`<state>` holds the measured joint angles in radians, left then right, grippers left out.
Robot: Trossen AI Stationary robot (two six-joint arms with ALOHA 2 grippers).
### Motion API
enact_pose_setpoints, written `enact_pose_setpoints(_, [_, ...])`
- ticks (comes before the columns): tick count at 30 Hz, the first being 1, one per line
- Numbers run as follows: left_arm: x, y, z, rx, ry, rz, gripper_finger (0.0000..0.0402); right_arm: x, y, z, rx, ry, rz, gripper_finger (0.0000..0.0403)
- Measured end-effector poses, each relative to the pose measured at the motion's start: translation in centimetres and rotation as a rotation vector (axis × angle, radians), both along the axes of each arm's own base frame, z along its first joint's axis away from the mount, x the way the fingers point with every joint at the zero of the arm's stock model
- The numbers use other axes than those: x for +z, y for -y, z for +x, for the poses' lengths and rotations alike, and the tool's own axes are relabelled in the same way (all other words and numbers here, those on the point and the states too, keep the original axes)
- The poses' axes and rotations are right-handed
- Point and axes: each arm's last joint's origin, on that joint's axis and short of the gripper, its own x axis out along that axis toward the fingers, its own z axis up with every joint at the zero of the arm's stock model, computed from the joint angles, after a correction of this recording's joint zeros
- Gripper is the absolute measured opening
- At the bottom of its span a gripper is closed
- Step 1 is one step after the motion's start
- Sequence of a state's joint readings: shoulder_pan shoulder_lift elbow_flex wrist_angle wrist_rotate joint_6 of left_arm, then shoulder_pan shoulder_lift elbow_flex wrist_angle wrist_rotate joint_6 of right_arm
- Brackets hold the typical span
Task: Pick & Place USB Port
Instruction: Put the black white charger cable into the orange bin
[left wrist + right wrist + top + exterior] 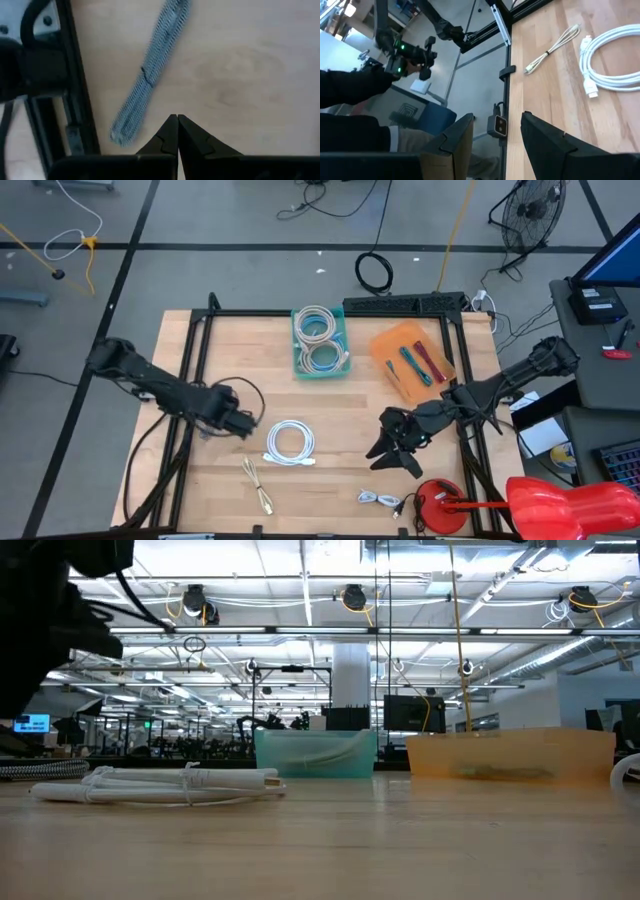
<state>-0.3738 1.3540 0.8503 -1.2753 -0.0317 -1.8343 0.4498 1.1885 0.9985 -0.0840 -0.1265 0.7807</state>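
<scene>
The left gripper [248, 423] is hovering with fingers pressed together, gripping nothing, beside the white coiled cable [290, 443]; the right gripper [385, 452] is hanging with fingers apart, empty; the thin beige bundled USB cable [257, 483] is lying near the wooden table's [330, 480] front edge.

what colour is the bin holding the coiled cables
Teal, a light blue-green. The bin holding the coiled cables shows best in the high view.

Wood table [350, 420] w/ black frame. Teal bin [320, 343] at far edge, centre, orange tray [412, 358] beside it twd far right corner. White cable coil [290, 443] mid-table. Thin beige cable [257, 484] nr front edge; small white cable [378, 499] front, right of centre.
</scene>
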Motion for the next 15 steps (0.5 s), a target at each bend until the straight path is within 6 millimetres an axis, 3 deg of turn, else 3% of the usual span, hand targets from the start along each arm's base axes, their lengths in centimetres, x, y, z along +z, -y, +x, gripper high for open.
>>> enact_pose_setpoints(4, [-0.7,-1.1,-1.3,0.005,0.112,-0.042,0.003,0.0,0.0,0.0,-0.024,0.001,0.0,0.0155])
enact_pose_setpoints(11, [-2.2,-2.0,-2.7,-0.014,0.107,-0.056,0.0149,0.0,0.0,0.0,-0.049,0.006,-0.005,0.0155])
enact_pose_setpoints(15, [-2.5,-2.0,-2.5,-0.014,0.111,-0.037,0.019,0.0,0.1,0.1,-0.052,0.006,-0.005,0.0155])
